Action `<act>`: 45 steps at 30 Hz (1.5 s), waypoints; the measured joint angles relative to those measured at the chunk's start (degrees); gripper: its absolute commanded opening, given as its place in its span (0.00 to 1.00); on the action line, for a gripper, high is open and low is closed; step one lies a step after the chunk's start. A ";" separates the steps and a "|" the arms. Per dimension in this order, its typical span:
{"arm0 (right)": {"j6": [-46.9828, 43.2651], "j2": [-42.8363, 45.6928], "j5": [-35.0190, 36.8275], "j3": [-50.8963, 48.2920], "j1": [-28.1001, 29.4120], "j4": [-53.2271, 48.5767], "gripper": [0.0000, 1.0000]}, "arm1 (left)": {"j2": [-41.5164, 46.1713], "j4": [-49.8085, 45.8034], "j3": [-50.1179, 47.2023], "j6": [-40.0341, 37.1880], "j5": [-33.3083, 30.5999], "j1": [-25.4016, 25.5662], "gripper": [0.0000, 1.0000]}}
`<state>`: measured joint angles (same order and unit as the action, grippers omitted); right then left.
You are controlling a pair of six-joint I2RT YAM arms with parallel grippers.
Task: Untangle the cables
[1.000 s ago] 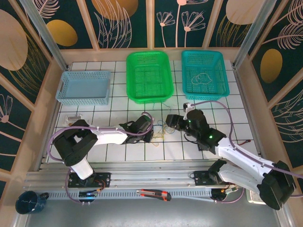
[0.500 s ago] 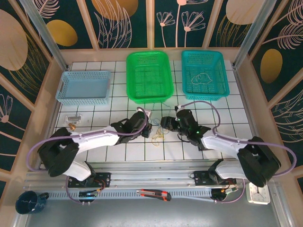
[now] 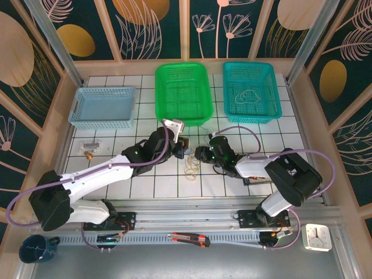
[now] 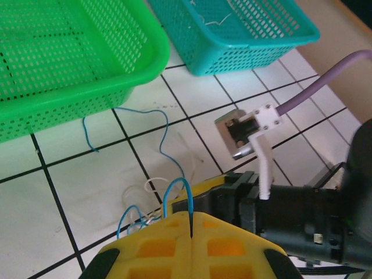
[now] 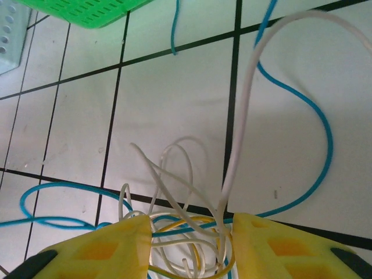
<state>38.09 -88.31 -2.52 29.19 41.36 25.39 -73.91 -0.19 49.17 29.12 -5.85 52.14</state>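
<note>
**Top view.** The left end effector and right end effector face each other near the middle of the tiled table, just in front of the green basket. The tangled cables lie on the table between them, slightly nearer the arm bases. A pale cable rests inside the teal basket.

**Left wrist view.** The left end effector's yellow fingers are pressed together, pinching a loop of the blue cable. That cable trails off toward the green basket.

**Right wrist view.** The right end effector's fingers stand spread. The white cable, blue strands and yellowish strands pass through the gap.
</note>
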 measured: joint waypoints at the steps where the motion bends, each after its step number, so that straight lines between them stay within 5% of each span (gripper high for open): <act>1: 0.00 0.00 -0.20 0.02 0.00 0.24 0.41 | 0.55 0.00 0.15 0.00 0.04 0.00 0.00; 11: -2.25 7.96 -0.52 -1.49 0.92 0.94 0.60 | 1.97 0.11 4.13 -0.42 1.31 0.02 0.00; 27: -12.39 19.93 -0.24 -9.46 6.38 6.69 0.65 | 1.86 -0.48 8.87 -0.42 2.38 0.00 0.00; 39: -15.30 7.39 4.09 -0.66 8.11 15.98 0.65 | 0.90 -1.05 10.64 -0.39 2.97 0.00 0.00; 45: -15.04 0.13 8.63 2.08 8.13 20.57 0.47 | 0.90 -1.16 11.04 -0.20 3.32 0.00 0.00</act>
<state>23.05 -88.18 6.11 31.27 49.50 45.95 -73.01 -1.34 60.20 28.93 -2.52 52.14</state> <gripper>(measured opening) 0.536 0.049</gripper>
